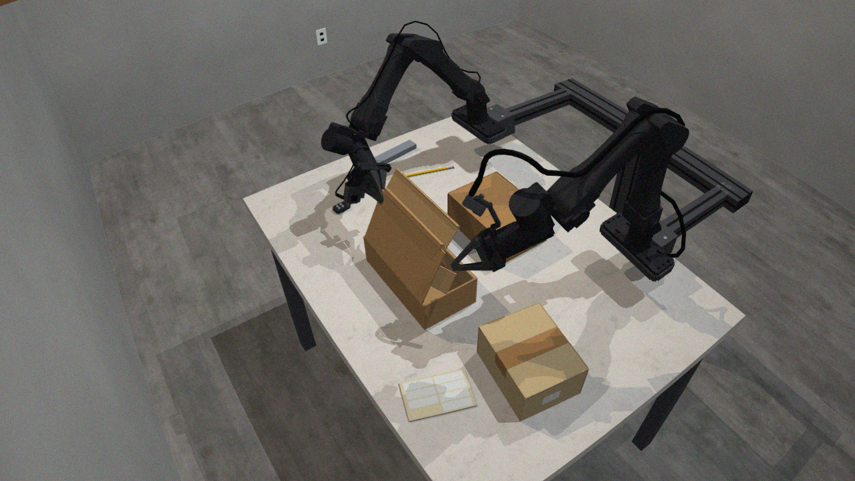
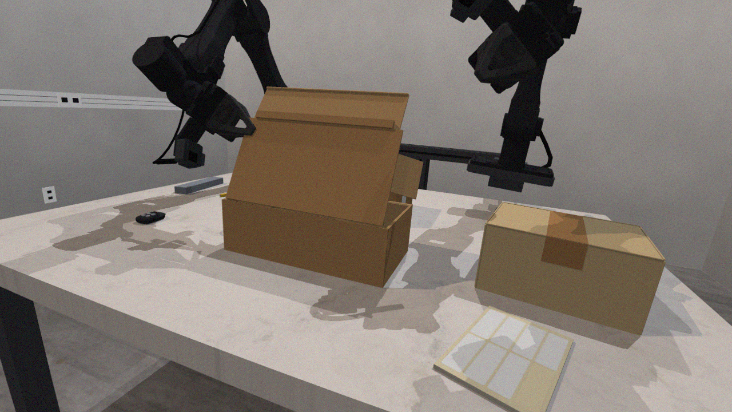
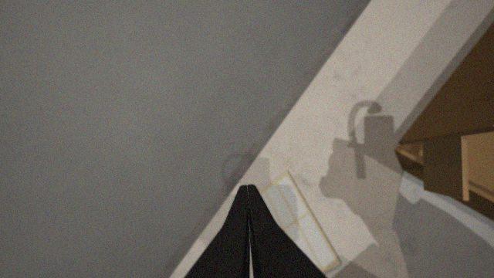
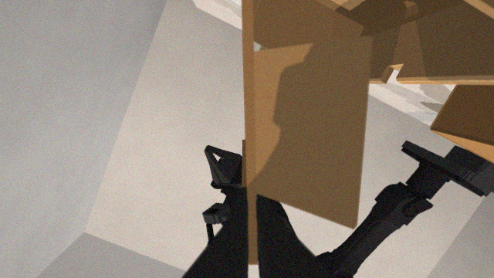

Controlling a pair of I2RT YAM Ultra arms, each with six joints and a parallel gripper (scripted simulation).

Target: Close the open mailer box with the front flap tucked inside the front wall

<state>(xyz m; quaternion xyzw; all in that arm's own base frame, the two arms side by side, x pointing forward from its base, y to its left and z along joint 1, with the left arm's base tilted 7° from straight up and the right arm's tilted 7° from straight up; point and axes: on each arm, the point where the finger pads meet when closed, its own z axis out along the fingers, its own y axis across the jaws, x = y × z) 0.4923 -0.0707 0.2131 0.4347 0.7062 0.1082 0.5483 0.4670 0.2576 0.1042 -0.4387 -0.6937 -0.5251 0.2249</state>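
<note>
Around an open mailer box [image 1: 389, 268] [image 2: 302, 233] on a pale table [image 1: 359, 353] [image 2: 205, 299], a taped carton [image 1: 529, 359] [image 2: 542, 286] stands just off one end, with a sheet of blank labels [image 1: 439, 395] [image 2: 504, 358] [image 3: 301, 224] lying near it. A second brown carton [image 1: 495, 186] sits behind the mailer, partly hidden by the left arm. Beyond the mailer's other end lie a black remote [image 1: 341, 206] [image 2: 150, 217], a grey bar [image 1: 397, 150] [image 2: 198, 185] and a yellow pencil [image 1: 430, 171], its near end cut off from view by the lid.

The right gripper [image 1: 381, 200] [image 2: 253, 130] [image 4: 251, 195] is clamped on the edge of the raised, tilted lid [image 1: 400, 242] [image 2: 317, 163], whose front flap [image 1: 424, 206] [image 2: 332, 107] stands untucked. A side flap [image 1: 442, 280] [image 2: 408, 175] shows at the open end. The left gripper [image 1: 455, 266] [image 2: 498, 88] [image 3: 248, 194], fingers together with nothing between them, is near that end in the top view; whether it touches the box cannot be told.

A pale label [image 1: 550, 397] marks the taped carton, but no brand or writing is legible. The mailer's interior is mostly hidden, its contents impossible to make out
</note>
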